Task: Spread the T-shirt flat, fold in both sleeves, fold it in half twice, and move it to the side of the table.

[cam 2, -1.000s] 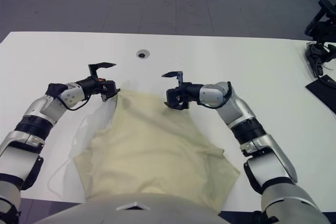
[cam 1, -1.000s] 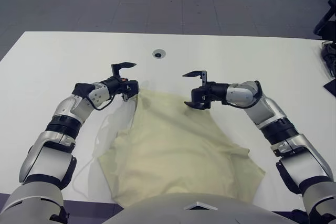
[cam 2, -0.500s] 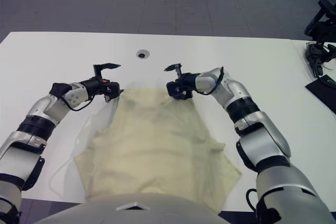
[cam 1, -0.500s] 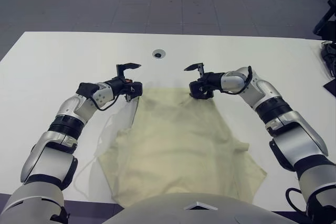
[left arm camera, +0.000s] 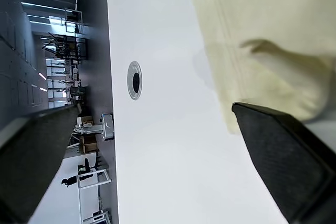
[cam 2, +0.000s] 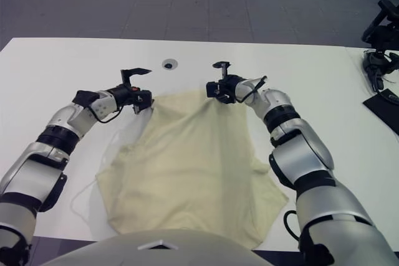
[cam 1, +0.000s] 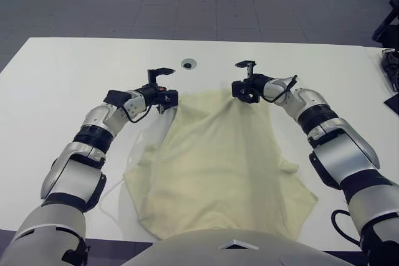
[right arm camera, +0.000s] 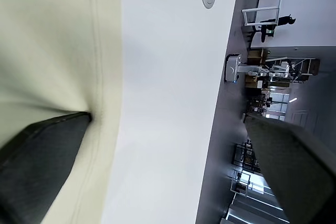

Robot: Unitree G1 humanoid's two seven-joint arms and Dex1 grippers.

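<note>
A pale yellow cloth T-shirt (cam 1: 218, 160) lies rumpled on a broad white surface (cam 1: 75, 73). Its far edge sits between the robot's two arms and its near part runs to the surface's near edge. The left gripper (cam 1: 165, 90) is at the far-left corner of the cloth and the right gripper (cam 1: 244, 81) at the far-right corner. Both are open, jaws set wide, with one finger of each touching the fabric and the other raised above it. Neither is clamped on the cloth.

The step in hand appears to be spreading the garment flat. To do it well, each gripper likely needs to close on its corner before pulling. The two should then draw away from the robot and apart together, so the sagging far edge goes taut without twisting. The left side of the shirt bunches into a fold, and creases show near the right sleeve. These would probably need smoothing before any sleeve fold.

There is open white surface beyond the far edge and wide room to the left. A round metal cable grommet (cam 1: 188, 63) sits just past the left gripper and could snag dragged cloth. Dark gear (cam 1: 391, 70) lies at the surface's right edge, so the left looks the freer side for setting the folded shirt aside.
</note>
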